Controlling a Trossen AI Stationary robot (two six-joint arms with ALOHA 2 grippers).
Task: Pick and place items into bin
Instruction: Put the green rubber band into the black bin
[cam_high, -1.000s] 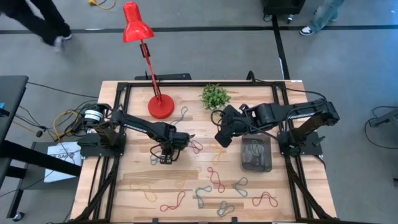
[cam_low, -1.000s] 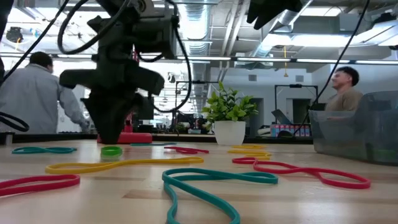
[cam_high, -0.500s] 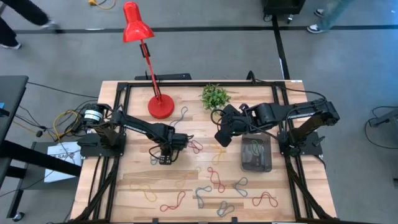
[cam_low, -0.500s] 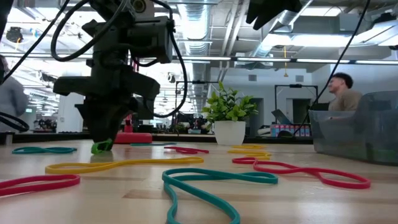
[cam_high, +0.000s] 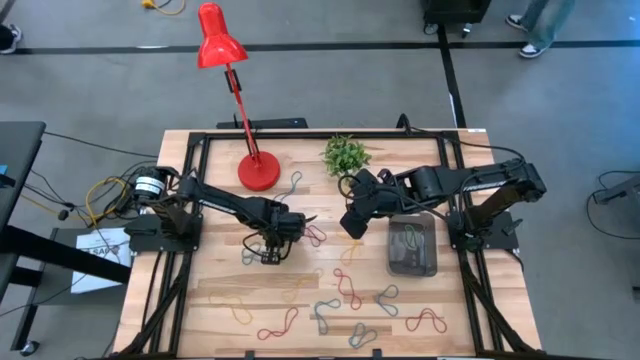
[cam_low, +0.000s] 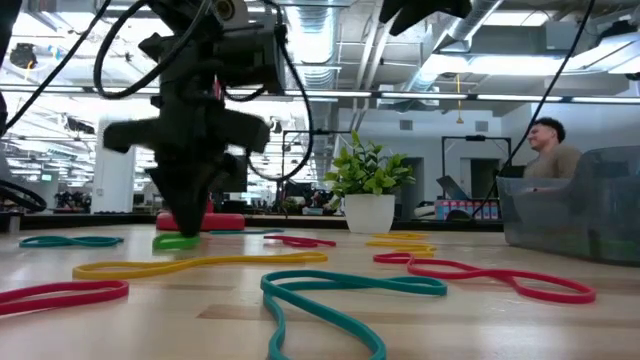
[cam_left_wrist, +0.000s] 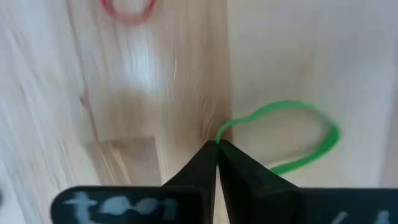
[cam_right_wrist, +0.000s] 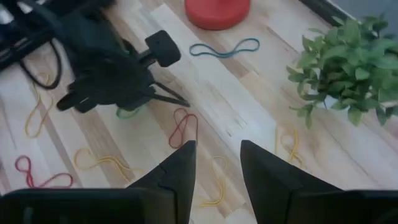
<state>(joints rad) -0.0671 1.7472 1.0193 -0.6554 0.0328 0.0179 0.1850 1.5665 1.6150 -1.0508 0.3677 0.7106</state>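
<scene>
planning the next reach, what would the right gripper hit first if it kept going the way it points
Probably the red rubber band on the wooden table, straight beyond the open right gripper. The left gripper sits farther on and off to one side; depth is unclear.

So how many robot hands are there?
2. The left hand is down on the table, shut on a green band. The right hand hangs open beside the bin, near the plant.
</scene>
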